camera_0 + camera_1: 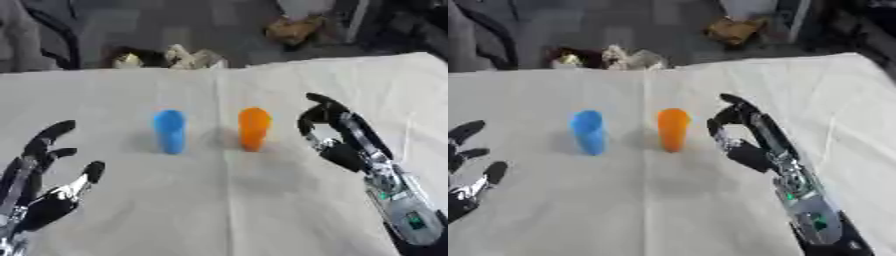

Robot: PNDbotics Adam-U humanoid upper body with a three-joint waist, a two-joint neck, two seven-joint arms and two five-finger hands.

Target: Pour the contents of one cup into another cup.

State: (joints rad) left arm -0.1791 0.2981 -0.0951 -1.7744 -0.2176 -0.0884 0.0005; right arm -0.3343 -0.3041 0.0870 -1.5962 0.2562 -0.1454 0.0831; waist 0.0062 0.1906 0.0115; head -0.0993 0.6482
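Right robot hand open, curved beside orange cup.

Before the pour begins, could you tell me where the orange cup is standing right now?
The orange cup stands upright near the middle of the white table, just right of the blue cup and just left of the right hand, untouched.

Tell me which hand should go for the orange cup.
The right hand. It sits open just beside the orange cup, fingers curved toward it but not touching. The left hand rests open near the lower left corner, with the blue cup between it and the orange one.
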